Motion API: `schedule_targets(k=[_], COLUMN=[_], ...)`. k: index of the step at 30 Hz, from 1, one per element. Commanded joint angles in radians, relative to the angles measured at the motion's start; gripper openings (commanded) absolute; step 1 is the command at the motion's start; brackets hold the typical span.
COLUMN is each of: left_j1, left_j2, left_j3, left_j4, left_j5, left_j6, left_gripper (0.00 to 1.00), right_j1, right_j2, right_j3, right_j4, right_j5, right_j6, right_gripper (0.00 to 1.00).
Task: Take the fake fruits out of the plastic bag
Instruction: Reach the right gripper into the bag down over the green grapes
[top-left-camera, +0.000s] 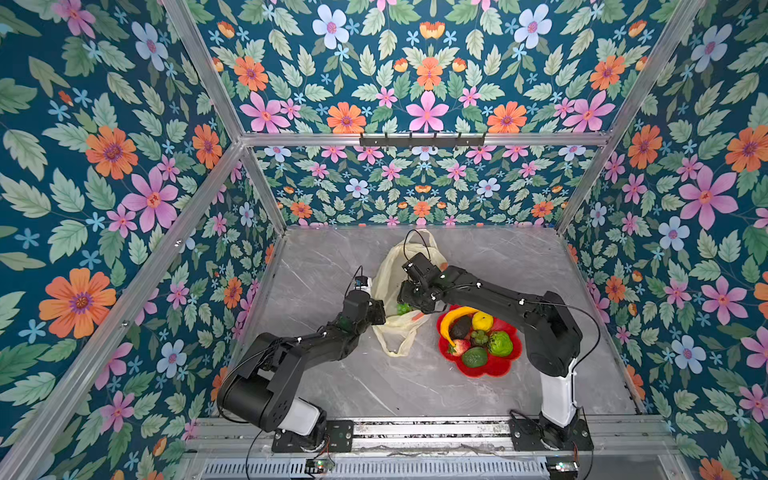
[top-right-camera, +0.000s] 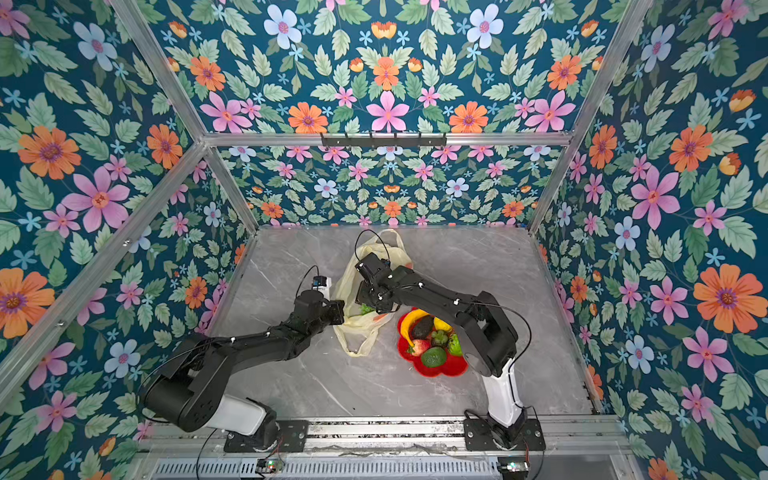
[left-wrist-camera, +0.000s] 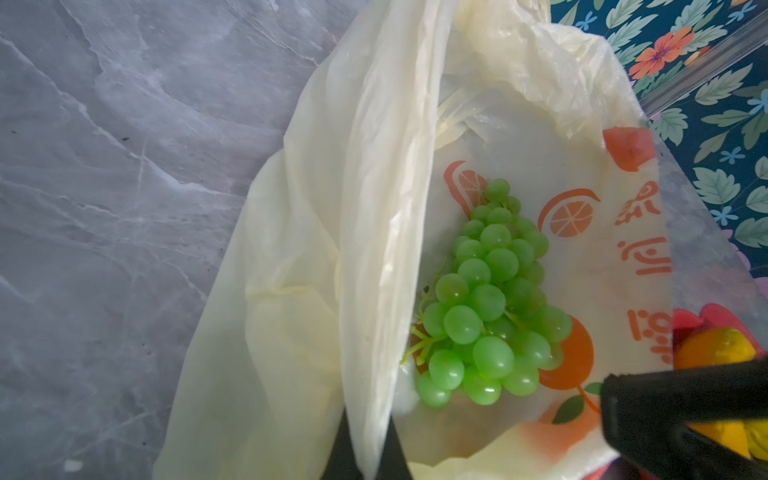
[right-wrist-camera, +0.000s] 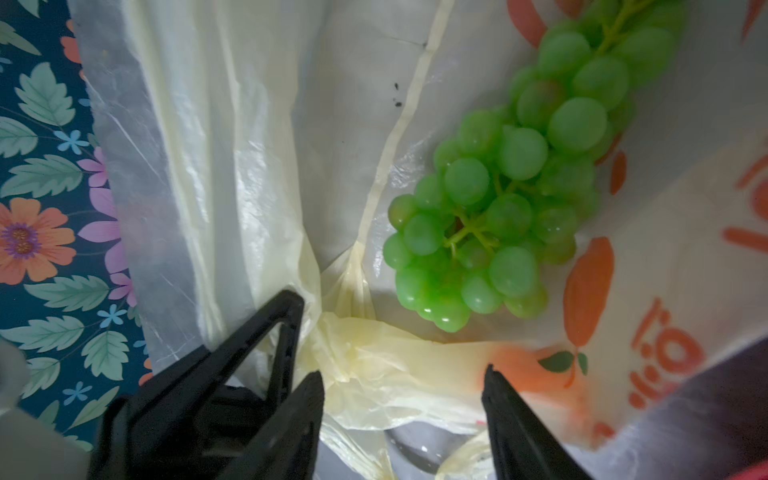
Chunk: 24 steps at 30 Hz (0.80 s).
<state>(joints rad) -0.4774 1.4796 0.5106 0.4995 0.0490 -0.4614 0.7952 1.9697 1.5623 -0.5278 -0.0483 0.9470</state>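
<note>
Right gripper (right-wrist-camera: 401, 372) wide and empty at the mouth of the bag (left-wrist-camera: 291, 291), middle of the table (top-left-camera: 332, 374). Grapes (right-wrist-camera: 498, 199) inside, just ahead, long axis slanting away from the jaws. Left gripper (left-wrist-camera: 368, 436) clamped on the bag's lifted edge; best reached with the right.

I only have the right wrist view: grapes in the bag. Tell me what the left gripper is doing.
Observer: The left gripper is shut on the plastic bag edge, holding that side up.
Operator: Report any other fruit inside.
Observer: In the left wrist view only the grape bunch shows inside.
Operator: Say where the other fruits are.
Observer: In both top views the banana, the lemon and more fruits lie on the red plate beside the bag.
</note>
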Motion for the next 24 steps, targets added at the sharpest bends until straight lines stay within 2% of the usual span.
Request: schedule_targets(k=[1, 9, 15, 24], left_j1=[0.000, 0.000, 0.000, 0.000], left_j2=[0.006, 0.039, 0.031, 0.007], left_j3=[0.005, 0.019, 0.013, -0.018], left_j4=[0.005, -0.007, -0.008, -0.062], left_j5=[0.009, 0.005, -0.006, 0.007], left_j6=[0.007, -0.005, -0.009, -0.056], left_gripper=[0.00, 0.00, 0.00, 0.00], right_j1=[0.012, 0.019, 0.013, 0.010], right_j2=[-0.022, 0.007, 0.042, 0.056], right_j3=[-0.044, -0.117, -0.091, -0.043], right_j4=[-0.010, 0.045, 0.062, 0.070], right_j5=[0.004, -0.041, -0.055, -0.041], right_j6=[0.023, 0.047, 0.045, 0.032], right_gripper=[0.63, 0.65, 0.66, 0.62])
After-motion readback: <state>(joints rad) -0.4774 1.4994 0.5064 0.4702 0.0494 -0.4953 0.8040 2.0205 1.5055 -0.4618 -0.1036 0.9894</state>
